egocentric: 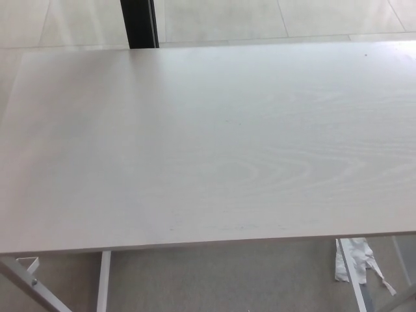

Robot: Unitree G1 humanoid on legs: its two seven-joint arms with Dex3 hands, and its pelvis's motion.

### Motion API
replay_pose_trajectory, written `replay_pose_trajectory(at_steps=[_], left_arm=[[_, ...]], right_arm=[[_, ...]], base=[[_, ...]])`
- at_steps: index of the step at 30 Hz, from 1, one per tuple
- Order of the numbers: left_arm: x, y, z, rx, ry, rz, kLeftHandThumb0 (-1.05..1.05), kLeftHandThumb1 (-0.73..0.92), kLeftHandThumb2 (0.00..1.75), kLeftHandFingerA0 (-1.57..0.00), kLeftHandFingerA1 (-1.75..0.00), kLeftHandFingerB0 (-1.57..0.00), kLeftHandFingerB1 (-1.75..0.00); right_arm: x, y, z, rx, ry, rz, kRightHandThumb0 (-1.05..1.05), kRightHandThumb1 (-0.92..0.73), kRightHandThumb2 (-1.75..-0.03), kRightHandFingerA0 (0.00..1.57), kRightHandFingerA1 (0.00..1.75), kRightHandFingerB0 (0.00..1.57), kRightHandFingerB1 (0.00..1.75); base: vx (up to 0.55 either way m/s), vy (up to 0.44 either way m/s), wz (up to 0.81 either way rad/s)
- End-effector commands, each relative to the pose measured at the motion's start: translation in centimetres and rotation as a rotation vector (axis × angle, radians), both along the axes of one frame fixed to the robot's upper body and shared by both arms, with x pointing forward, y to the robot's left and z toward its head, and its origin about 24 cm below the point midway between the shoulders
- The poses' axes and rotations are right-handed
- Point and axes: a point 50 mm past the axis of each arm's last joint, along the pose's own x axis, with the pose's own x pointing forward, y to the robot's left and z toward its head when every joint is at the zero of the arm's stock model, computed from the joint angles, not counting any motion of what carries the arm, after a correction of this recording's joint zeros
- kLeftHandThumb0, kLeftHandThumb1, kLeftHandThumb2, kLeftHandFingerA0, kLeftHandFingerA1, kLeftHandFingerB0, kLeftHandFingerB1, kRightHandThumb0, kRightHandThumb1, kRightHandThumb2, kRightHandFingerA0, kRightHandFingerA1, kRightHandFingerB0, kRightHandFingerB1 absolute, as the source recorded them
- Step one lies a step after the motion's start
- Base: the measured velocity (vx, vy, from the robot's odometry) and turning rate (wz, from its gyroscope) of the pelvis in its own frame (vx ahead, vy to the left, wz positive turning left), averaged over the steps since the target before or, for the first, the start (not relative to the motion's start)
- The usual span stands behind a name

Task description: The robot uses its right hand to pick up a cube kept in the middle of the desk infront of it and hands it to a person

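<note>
Lower left, desk frame [26,278]: white metal legs and a slanted brace show under the near edge of the desk, with one upright leg just right of the brace.
Upper left, dark post [139,23]: a black upright strip stands beyond the far edge of the desk, cut off by the top of the frame.
Centre, desk [208,143]: a pale top with faint wood grain fills most of the frame from the left edge to the right edge; its surface shows only the grain and a soft sheen.
Cube: it does not show anywhere in this view, so its place cannot be told.
Top of frame, floor [325,16]: light tiles with thin joints lie beyond the desk.
Bottom, carpet [221,279]: grey, seen below the near edge.
Lower right, white scrap [354,258]: a crumpled white piece lies on the carpet beside a white desk leg.
Hands: neither shows, so the state of the fingers cannot be told.
</note>
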Motion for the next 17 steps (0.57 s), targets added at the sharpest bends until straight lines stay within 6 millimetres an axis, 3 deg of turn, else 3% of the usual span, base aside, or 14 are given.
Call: replay_pose_trajectory(at_steps=[1,2,3,4,5,6,7,9,10,11,12,14,17], left_arm=[[-1.2,1.2,1.0,0.053,0.024,0.045,-0.69,0.75,0.63,-0.66,-0.58,-0.57,-0.44],[-1.2,1.2,1.0,0.053,0.024,0.044,-0.69,0.75,0.63,-0.66,-0.58,-0.57,-0.44],[-0.9,1.1,0.8,0.046,0.012,0.059,-0.69,0.75,0.62,-0.69,-0.60,-0.59,-0.44],[-0.7,1.0,0.8,0.042,0.008,0.048,-0.69,0.75,0.63,-0.67,-0.58,-0.57,-0.44],[-0.6,1.0,0.8,0.044,0.009,0.034,-0.71,0.75,0.63,-0.66,-0.57,-0.59,-0.44],[-0.6,1.0,0.8,0.044,0.009,0.032,-0.71,0.74,0.63,-0.63,-0.54,-0.58,-0.44],[-0.7,1.0,0.8,0.043,0.006,0.032,-0.69,0.73,0.62,-0.63,-0.52,-0.61,-0.44],[-0.7,1.1,1.0,0.036,-0.011,0.053,-0.65,0.71,0.61,-0.66,-0.54,-0.65,-0.46],[-0.7,1.2,1.0,0.024,-0.022,0.069,-0.62,0.70,0.61,-0.66,-0.55,-0.65,-0.46],[-0.7,1.2,1.0,0.023,-0.023,0.071,-0.62,0.70,0.61,-0.66,-0.55,-0.65,-0.46],[-0.8,1.1,1.0,0.018,-0.026,0.077,-0.59,0.69,0.61,-0.64,-0.56,-0.68,-0.49],[-0.9,1.2,0.9,0.033,0.002,0.059,-0.62,0.70,0.61,-0.58,-0.63,-0.58,-0.46],[-1.0,1.2,0.9,0.047,0.025,0.050,-0.62,0.70,0.61,-0.58,-0.63,-0.58,-0.46]], right_arm=[[-9.0,0.0,-7.2,0.325,-0.144,-0.555,-0.52,-0.59,-1.00,0.71,0.94,0.58,0.75],[-9.0,0.0,-7.3,0.333,-0.141,-0.549,-0.52,-0.59,-1.00,0.71,0.94,0.58,0.75],[-8.8,0.0,-7.6,0.424,-0.080,-0.432,-0.54,-0.73,-0.61,0.79,0.85,0.61,0.53],[-8.8,0.0,-7.8,0.480,-0.080,-0.379,-0.53,-0.71,-0.61,0.78,0.77,0.52,0.47],[-8.6,0.2,-8.0,0.520,-0.037,-0.315,-0.56,-0.52,-0.87,0.69,0.73,0.45,0.56],[-8.5,0.2,-8.1,0.544,-0.001,-0.274,-0.52,-0.60,-0.58,0.66,0.69,0.39,0.39],[-8.5,0.3,-8.3,0.568,0.052,-0.221,-0.54,-0.44,-0.80,0.57,0.71,0.29,0.48],[-8.2,0.5,-8.5,0.565,0.152,-0.143,-0.55,-0.42,-0.77,0.49,0.69,0.25,0.45],[-7.9,0.7,-8.5,0.555,0.232,-0.079,-0.50,-0.49,-0.55,0.37,0.67,0.25,0.30],[-7.9,0.7,-8.5,0.555,0.240,-0.071,-0.50,-0.49,-0.55,0.37,0.67,0.25,0.30],[-7.9,0.7,-8.5,0.541,0.282,-0.036,-0.47,-0.49,-0.55,0.41,0.77,0.24,0.29],[-7.8,0.7,-8.5,0.529,0.351,0.011,-0.50,-0.47,-0.54,0.51,1.08,0.24,0.29],[-7.8,0.7,-8.4,0.532,0.385,0.023,-0.50,-0.47,-0.54,0.51,1.08,0.24,0.29]], base=[[0.00,0.000,0.00],[0.00,0.000,0.00],[0.00,0.000,0.00],[0.00,0.000,0.00],[0.00,0.000,0.00],[0.00,0.000,0.00],[0.00,0.000,0.00],[0.00,0.000,0.00],[0.00,0.000,0.00],[0.00,0.000,0.00],[0.00,0.000,0.00],[0.00,0.000,0.00],[0.00,0.000,0.00]])
